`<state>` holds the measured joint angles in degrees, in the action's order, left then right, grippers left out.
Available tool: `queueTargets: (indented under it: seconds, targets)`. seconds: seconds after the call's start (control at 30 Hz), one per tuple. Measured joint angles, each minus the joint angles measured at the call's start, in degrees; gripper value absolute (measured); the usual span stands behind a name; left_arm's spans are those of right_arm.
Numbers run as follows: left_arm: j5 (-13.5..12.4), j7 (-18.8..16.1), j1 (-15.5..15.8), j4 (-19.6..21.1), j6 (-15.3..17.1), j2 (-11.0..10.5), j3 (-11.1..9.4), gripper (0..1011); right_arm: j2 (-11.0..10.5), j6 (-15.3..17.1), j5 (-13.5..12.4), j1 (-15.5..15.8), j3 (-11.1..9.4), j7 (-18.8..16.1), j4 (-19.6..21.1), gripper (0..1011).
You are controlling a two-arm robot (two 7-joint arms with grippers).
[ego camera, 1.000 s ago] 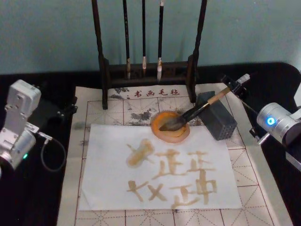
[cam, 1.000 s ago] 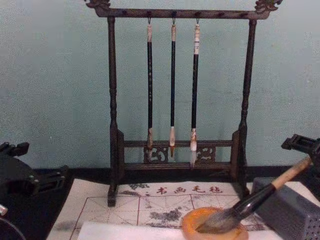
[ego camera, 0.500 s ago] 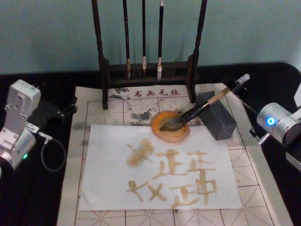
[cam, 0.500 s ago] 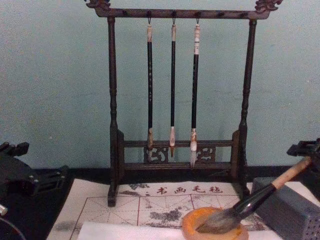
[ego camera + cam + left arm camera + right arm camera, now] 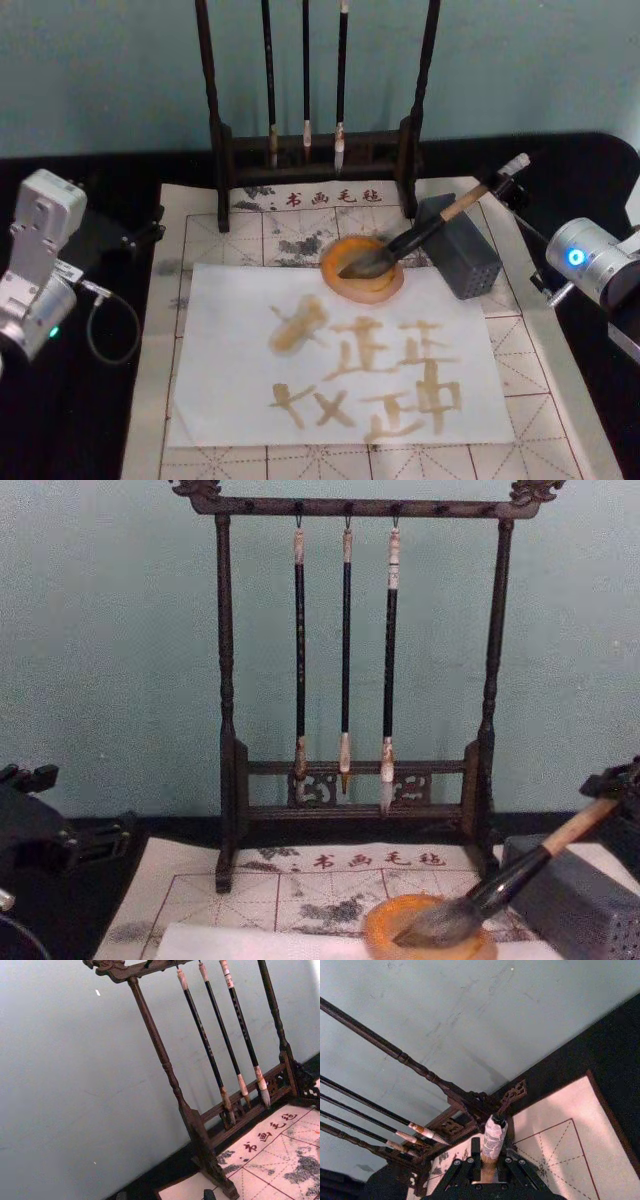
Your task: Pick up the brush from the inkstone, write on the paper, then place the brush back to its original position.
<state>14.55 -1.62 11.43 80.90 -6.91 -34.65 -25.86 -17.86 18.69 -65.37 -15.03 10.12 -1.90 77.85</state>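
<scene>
The right gripper (image 5: 503,186) is up and to the right of the inkstone (image 5: 335,281), beyond the grey ribbed block (image 5: 470,256). It is closed on the pale upper handle of the brush (image 5: 421,236), just below the white-wrapped top. The brush slants down leftward: its pale wood gives way to a black lower section that crosses the block's edge. Its bushy grey-dark tip lies inside the inkstone, a small round orange-brown dish with a raised rim. The paper (image 5: 230,345) lies on the near side of the inkstone, its far edge touching the dish. The white sheet carries tan brushed characters. The left gripper (image 5: 150,228) is parked well to the left of the inkstone, off the gridded mat (image 5: 545,385).
</scene>
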Motion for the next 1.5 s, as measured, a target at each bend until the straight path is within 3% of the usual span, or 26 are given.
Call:
queueTargets:
  seconds: [0.47,1.1,1.5]
  targets:
    - [0.0,0.0,0.0,0.0,0.0,0.0,0.0,1001,0.0,0.0,0.02,0.0,0.0,0.02,-0.01,191]
    - [0.0,0.0,0.0,0.0,0.0,0.0,0.0,1001,-3.58,-3.83,0.14,-1.44,3.48,-4.88,2.67,190]
    - [0.0,0.0,-0.01,0.0,0.0,0.0,0.0,1001,-8.67,-9.02,5.75,-2.07,8.31,-11.76,6.63,189]
